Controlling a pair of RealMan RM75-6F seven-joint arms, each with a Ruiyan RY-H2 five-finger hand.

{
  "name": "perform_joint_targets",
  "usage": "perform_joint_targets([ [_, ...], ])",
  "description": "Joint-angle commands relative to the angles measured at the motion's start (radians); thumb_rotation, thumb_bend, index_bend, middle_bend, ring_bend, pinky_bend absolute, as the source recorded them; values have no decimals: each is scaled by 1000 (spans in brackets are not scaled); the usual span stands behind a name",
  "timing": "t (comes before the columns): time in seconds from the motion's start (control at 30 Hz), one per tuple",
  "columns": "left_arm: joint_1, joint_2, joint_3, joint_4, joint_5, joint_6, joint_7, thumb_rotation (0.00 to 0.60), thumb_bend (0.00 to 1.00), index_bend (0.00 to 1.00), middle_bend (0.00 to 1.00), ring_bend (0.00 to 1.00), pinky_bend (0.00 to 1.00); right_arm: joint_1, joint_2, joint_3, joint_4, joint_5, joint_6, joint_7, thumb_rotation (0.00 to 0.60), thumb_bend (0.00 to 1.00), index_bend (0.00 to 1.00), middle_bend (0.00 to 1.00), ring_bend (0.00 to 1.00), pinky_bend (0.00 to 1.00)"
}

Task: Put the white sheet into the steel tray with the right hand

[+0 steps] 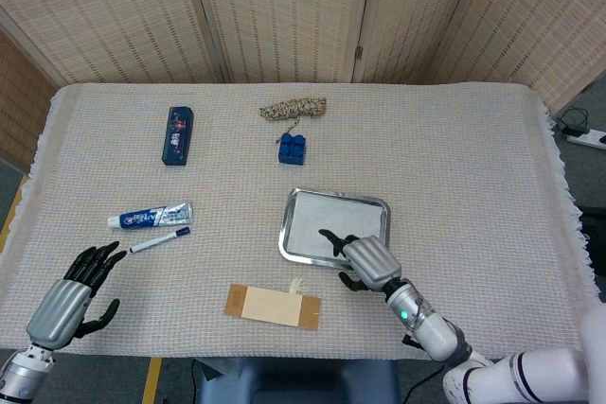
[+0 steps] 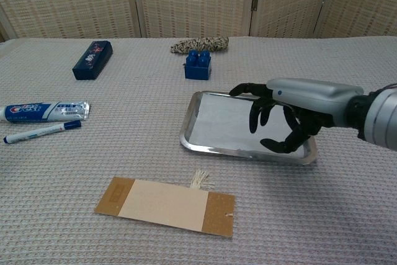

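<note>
While our right hand (image 2: 282, 116) hangs over the tray (image 2: 197, 105), the sheet (image 2: 217, 119) lies flat inside it.

Nearest us from the tray, the card (image 2: 166, 205) with brown ends lies on the cloth, a small tassel (image 2: 200, 180) between it and the tray's near rim. Our right hand holds nothing, its dark fingers (image 2: 255, 111) apart and curled loosely above the tray's right half. Our left hand (image 1: 71, 292) rests well left of the tray, at the near left of the table (image 1: 454, 158), fingers spread and empty. Left of the tray lie the pen (image 2: 38, 131) and toothpaste (image 2: 44, 111). Just beyond the tray sits the blue block (image 2: 197, 66), then the rope bundle (image 2: 200, 44); the dark box (image 2: 92, 59) is far to the left.
</note>
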State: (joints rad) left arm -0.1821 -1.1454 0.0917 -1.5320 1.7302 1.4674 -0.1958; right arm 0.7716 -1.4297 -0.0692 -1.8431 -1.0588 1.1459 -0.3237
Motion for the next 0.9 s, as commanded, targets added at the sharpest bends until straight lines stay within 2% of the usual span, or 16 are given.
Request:
perform_joint_targets([
  [0.03,0,-9,-3,4,-1,-1,25,600,527,41,0,0,0,-242,39,-138,54,-279,280,148,600,480,0,0,24,460],
  [0.1,2,-15,-7,7,1,9,27,600,527,29,0,0,0,-298,61,-165,79,-330,350,151,600,480,0,0,6,437],
  [0.23,3,-48,-18,61,38,66,-12,600,528,0,0,0,0,-450,102,-212,138,-426,562,1,600,480,0,0,0,310],
  [0.3,4,-55,-18,73,23,50,2,600,528,0,0,0,0,-517,113,-218,163,-458,650,-75,600,480,0,0,0,250],
  [0.43,-1,-56,-19,54,-13,3,60,600,528,1,0,0,0,-594,127,-198,181,-500,739,-81,600,480,0,0,0,188],
  [0.53,-4,-60,-19,38,-39,-36,125,600,527,0,0,0,0,-621,130,-166,195,-492,743,-45,600,479,0,0,0,145],
  [0.63,0,-66,-26,25,-66,-50,192,600,527,0,0,0,0,-626,155,-160,189,-490,695,-6,600,479,0,0,0,98],
  [0.9,12,-59,-33,4,-78,-33,225,600,528,0,0,0,0,-644,187,-130,147,-487,603,-6,600,479,0,0,0,66],
])
